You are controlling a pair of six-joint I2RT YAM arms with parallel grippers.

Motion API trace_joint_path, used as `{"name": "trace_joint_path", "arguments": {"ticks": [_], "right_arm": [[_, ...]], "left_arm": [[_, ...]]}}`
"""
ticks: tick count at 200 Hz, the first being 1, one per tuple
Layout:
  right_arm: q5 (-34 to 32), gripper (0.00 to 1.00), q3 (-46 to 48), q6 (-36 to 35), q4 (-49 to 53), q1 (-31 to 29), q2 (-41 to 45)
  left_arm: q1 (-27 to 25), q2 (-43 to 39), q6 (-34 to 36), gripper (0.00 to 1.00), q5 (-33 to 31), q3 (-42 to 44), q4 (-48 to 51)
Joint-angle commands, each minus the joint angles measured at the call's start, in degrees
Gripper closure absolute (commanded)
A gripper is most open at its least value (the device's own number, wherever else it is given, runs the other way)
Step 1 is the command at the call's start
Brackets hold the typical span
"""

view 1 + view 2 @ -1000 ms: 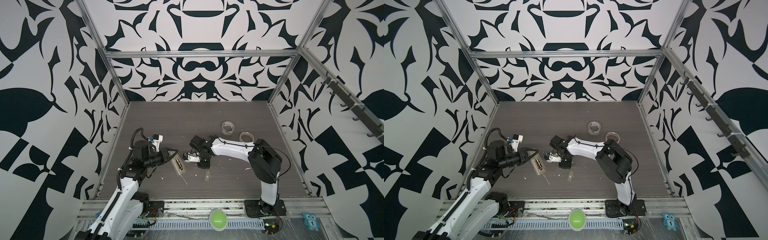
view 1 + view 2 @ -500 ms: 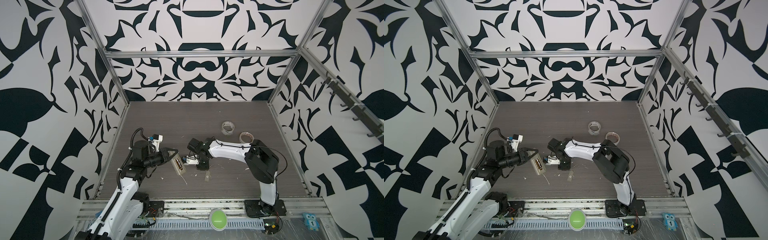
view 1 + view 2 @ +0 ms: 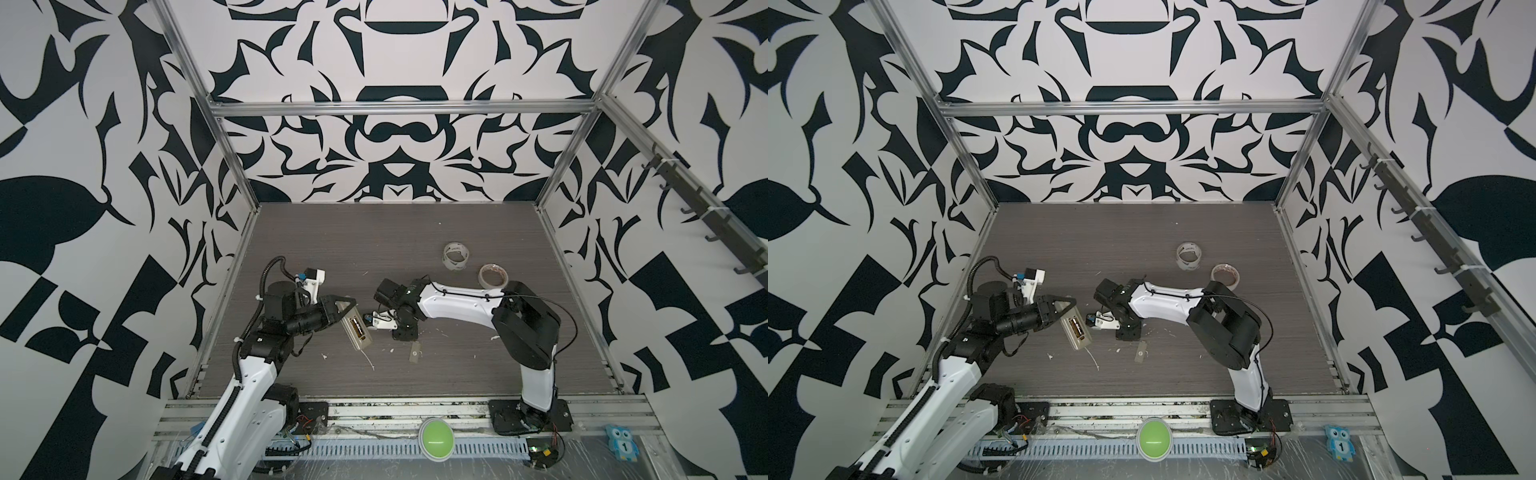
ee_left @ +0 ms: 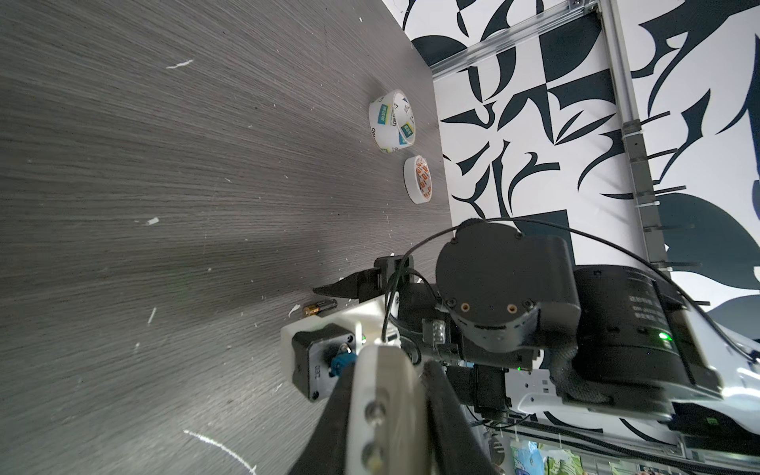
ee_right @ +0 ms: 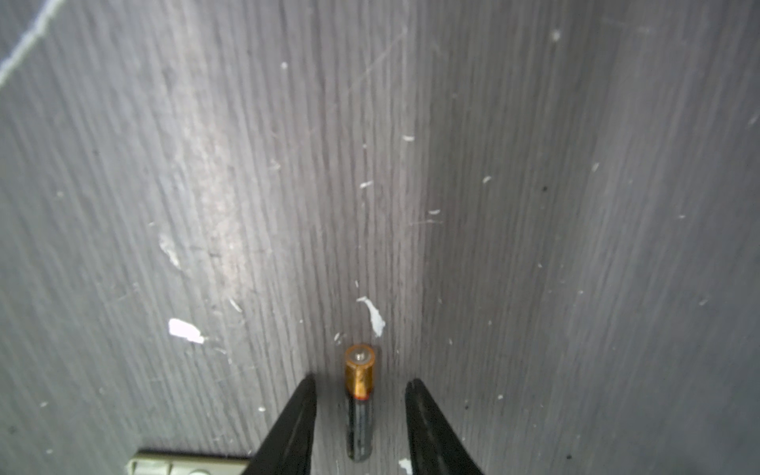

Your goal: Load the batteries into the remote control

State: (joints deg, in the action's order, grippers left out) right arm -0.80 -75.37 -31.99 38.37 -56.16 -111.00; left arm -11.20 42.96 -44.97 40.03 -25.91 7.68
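Change: right gripper point(image 5: 362, 379) had spread its jaws partway from nearly closed — they straddled a battery point(image 5: 360, 395) lying on the table point(image 5: 575, 205); neither finger touched it; nothing held.
Meaning: a pickup seemed set up, not yet made.
Left gripper point(image 3: 341, 305): clamped on the remote control point(image 3: 358, 332), held tilted.
Room: remote just beside the right gripper; tape rolls point(image 3: 456, 256) close together — bare table beyond.

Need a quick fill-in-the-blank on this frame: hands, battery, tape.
1. The left hand is shut on the ____.
2. The battery lies on the table between the jaws of the right hand, which stand ____.
3. ____ tape rolls sit right of the table's centre.
Missing: remote; open; two.
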Motion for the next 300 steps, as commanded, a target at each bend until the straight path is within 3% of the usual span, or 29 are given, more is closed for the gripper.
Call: {"name": "trace_joint_path", "arguments": {"ticks": [1,33,54,75,90,116,133,143,165,205,237,300], "right_arm": [[-0.29,0.58,0.46,1.52,-0.51,-0.45,5.26],[-0.67,0.58,2.93,5.34,-3.00,-0.39,10.06],[-4.22,0.58,3.97,12.51,-4.48,0.38,13.23],[-7.07,0.58,2.91,24.51,-3.54,0.70,15.40],[-8.28,0.57,1.41,36.77,-1.51,0.71,17.19],[-8.14,0.51,1.79,54.58,0.65,0.72,20.91],[-5.56,0.41,3.16,64.75,-0.31,0.74,22.76],[-5.78,0.26,3.39,71.50,-0.03,0.73,23.57],[-6.83,0.21,2.16,83.97,2.31,0.75,24.36],[-4.14,0.20,1.62,101.20,2.23,-1.21,23.27],[-0.51,0.26,2.26,114.53,-0.25,-1.33,21.64],[0.29,0.33,3.42,126.33,1.98,-1.93,16.65]], "left_arm": [[0.30,-1.12,0.63,1.00,0.82,-1.30,-0.93],[0.61,-2.40,1.01,1.00,0.08,-1.33,-0.59],[0.83,-3.38,1.75,1.00,-1.49,-1.41,-0.30],[1.01,-4.34,2.86,1.00,-3.37,-1.82,0.62],[1.26,-5.39,4.46,1.00,-6.00,-2.51,2.63],[1.88,-7.86,6.05,1.00,-9.90,-2.91,4.98],[1.97,-9.68,6.88,1.00,-11.86,-3.01,5.80],[2.05,-10.50,7.19,1.00,-12.33,-3.09,5.94],[2.06,-12.14,7.78,1.00,-13.04,-3.09,6.20],[2.25,-15.18,8.25,1.00,-13.82,-2.92,5.88],[2.66,-16.84,8.49,1.00,-13.97,-3.02,5.76],[3.07,-18.28,8.28,1.00,-13.00,-2.52,4.53]]}}
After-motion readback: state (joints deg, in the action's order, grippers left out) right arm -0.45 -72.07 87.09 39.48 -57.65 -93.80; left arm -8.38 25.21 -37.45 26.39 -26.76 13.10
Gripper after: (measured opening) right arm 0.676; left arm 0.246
